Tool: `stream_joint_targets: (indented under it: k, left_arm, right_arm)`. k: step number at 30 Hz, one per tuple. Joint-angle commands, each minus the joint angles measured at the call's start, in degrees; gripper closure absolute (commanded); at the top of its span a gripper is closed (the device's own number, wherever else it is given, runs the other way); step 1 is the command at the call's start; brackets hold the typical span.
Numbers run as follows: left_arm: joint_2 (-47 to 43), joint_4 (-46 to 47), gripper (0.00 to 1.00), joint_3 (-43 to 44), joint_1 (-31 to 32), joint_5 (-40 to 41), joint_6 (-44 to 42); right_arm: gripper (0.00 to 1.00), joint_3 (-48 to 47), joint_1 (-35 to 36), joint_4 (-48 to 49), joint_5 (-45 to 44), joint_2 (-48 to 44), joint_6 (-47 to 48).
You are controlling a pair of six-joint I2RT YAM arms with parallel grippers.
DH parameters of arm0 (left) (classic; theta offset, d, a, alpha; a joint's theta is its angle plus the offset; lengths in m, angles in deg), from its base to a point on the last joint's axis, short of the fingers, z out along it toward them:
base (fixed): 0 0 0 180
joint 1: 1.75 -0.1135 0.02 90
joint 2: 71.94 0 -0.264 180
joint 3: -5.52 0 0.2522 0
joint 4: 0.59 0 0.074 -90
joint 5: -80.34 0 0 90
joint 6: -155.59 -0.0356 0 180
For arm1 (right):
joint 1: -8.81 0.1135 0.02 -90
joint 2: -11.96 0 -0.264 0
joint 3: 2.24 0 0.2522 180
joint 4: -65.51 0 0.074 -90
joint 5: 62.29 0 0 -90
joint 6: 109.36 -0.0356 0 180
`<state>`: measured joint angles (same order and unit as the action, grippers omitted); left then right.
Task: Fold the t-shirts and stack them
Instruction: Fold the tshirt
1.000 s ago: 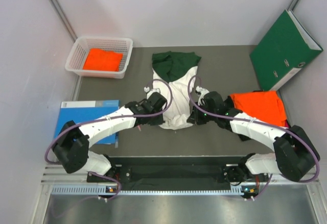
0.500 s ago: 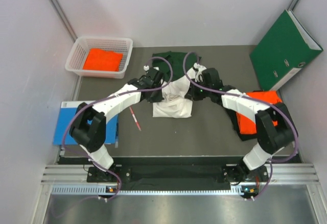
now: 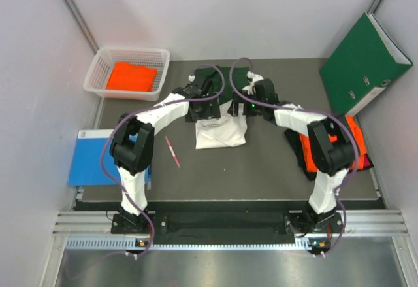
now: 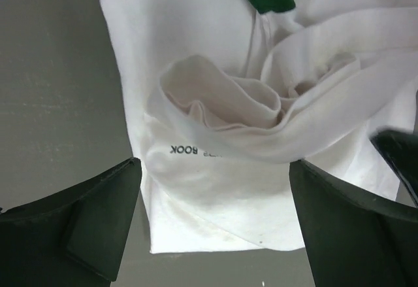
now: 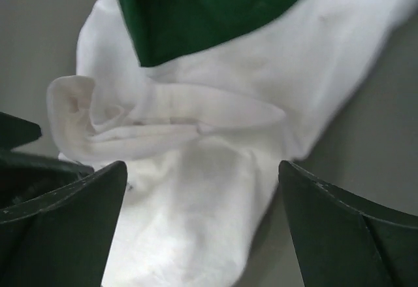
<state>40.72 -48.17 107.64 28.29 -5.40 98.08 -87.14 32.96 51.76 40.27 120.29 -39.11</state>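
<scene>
White t-shirt (image 3: 221, 133): centre of the counter, toward the far edge. Green sleeves (image 3: 219, 74) point at the far edge.
Change: 1 second ago it lay long, with both grippers at its near hem. Now it is shorter and doubled, the hem carried up over the chest.
Fold quality: the wrist views show the carried edge lying in a loose bunched roll, not flat. Chest print partly visible beneath.
Left gripper (image 3: 204, 109): over the far-left part of the shirt. Fingers (image 4: 98, 215) spread wide, nothing between them; cloth released.
Right gripper (image 3: 236, 107): over the far-right part, likewise spread and let go of the cloth.
Meaning: 1st lengthwise fold looks done. Likely next is smoothing the roll or a 2nd fold before stacking.
Orange t-shirts: 1 in the white basket (image 3: 98, 71) at the far-left corner, 1 (image 3: 339, 144) at the right edge, partly under the right arm.
Black t-shirt (image 3: 305, 166): seems to lie under that orange one.
Surroundings: green binder (image 3: 362, 61) at the far-right corner, blue book (image 3: 98, 159) at the left edge, red pen (image 3: 172, 151) beside it.
</scene>
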Motion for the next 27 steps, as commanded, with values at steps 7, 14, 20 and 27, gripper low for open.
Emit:
stream_joint_targets:
  k: [7,14,20,27]
  left_arm:
    - [-16.58,7.10,0.01,-17.67,-0.51,4.27,2.48]
    - [-18.18,12.89,0.13,-26.21,-0.60,1.47,4.95]
    - [-15.98,17.12,0.24,-29.20,-0.60,-1.61,6.27]
    - [-13.61,18.18,0.67,-29.30,-0.60,-3.28,6.36]
  right_arm:
    - [0.00,19.62,-0.67,6.76,-9.40,-21.05,-1.34]
    - [0.05,30.69,-0.50,11.84,0.26,-21.07,-9.07]
    - [0.22,34.65,-0.50,22.65,7.56,-14.39,-15.58]
    - [0.38,33.43,-0.23,27.85,11.34,-7.97,-18.57]
